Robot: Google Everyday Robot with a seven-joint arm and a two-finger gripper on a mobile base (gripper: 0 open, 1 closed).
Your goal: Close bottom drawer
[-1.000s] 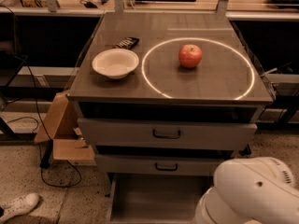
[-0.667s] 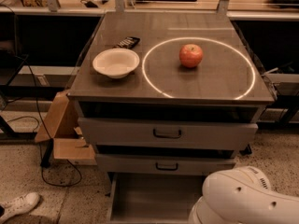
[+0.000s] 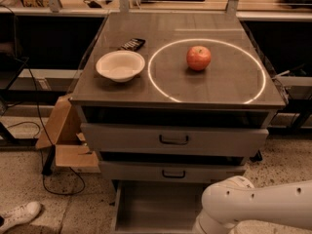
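Your arm [image 3: 258, 204] overlaps the right side of the bottom drawer [image 3: 151, 206]; the tool is out of frame. The tray's left part is open from above. A box [image 3: 61, 135] and shoe [image 3: 19, 213] occupy the floor at left.

White rounded arm shell [image 3: 258, 206], smooth casing, small dark holes dotted along it; gripper out of frame.

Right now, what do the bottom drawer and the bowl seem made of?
The bottom drawer: probably painted grey metal, matte, thin flat walls. The bowl: white, dull, perhaps paper or foam. The gripper is out of view; only the white arm shows, lower right.
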